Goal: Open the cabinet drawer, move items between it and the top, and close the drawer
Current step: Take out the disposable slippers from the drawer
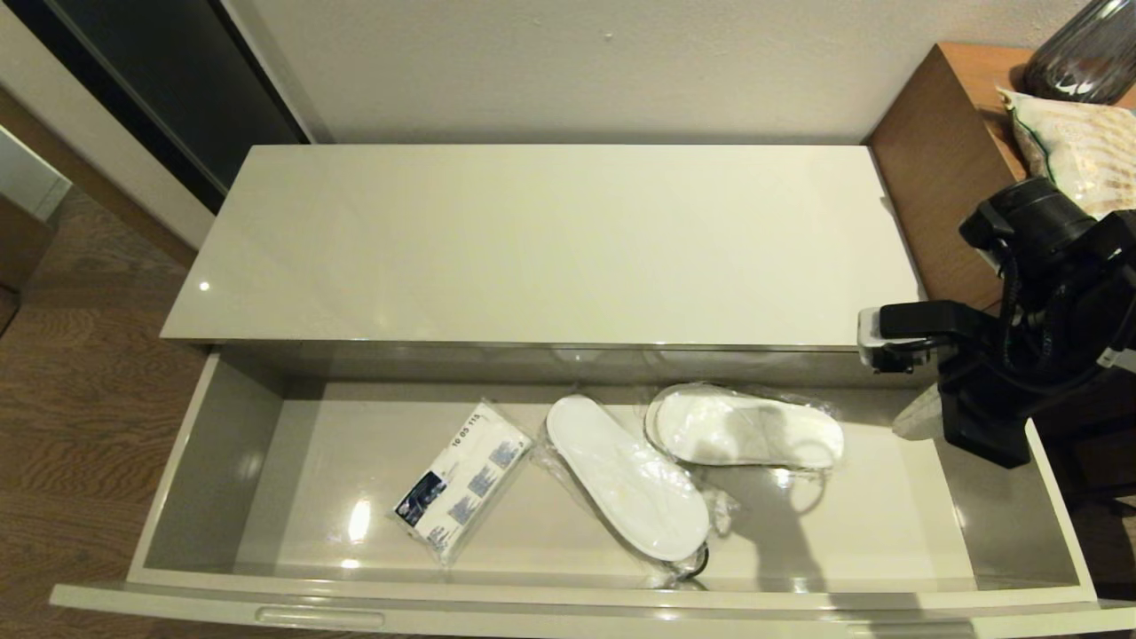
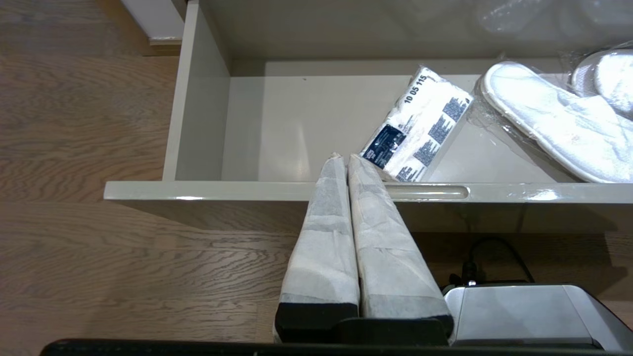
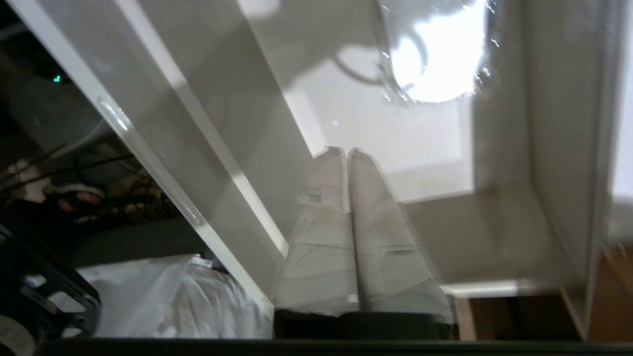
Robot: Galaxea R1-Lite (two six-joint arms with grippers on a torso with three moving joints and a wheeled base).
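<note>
Inside the open cabinet drawer (image 1: 222,461) lie two plastic-wrapped white slippers (image 1: 626,475) and a blue-labelled packet (image 1: 461,479); right gripper (image 3: 347,151) hovers pressed closed, empty.

R gripper (image 1: 919,415) tips visible beside arm
</note>
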